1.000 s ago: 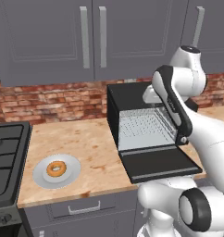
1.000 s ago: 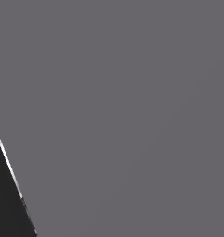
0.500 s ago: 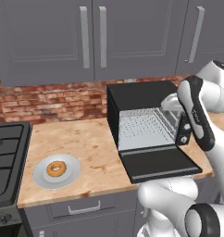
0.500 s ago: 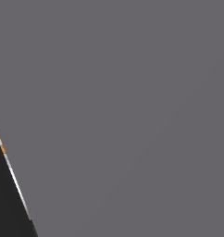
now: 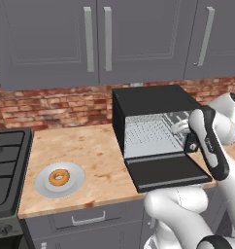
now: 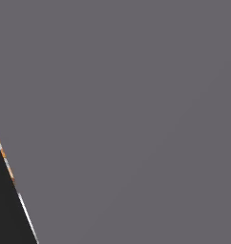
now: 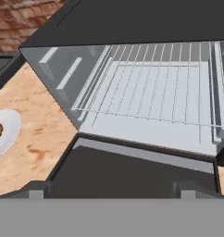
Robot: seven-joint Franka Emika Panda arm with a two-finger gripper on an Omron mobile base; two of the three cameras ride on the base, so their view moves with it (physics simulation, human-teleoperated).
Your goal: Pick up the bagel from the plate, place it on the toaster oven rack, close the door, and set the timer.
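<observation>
I see the toaster oven [image 5: 153,104] at right, its door [image 5: 168,172] dropped flat, the toaster oven rack [image 7: 155,88] bare inside. My gripper [image 7: 109,193] hangs in front of it, fingers spread. Far left, the bagel [image 5: 59,177] sits on the plate [image 5: 44,187].

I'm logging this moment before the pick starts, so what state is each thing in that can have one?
door: dropped open, lying flat.
toaster oven rack: inside the cavity, bare.
bagel: lying on the plate, untouched.
plate: on the counter, left of the oven.
gripper: open, holding nothing, facing the open oven.
cabinet doors: shut.
</observation>
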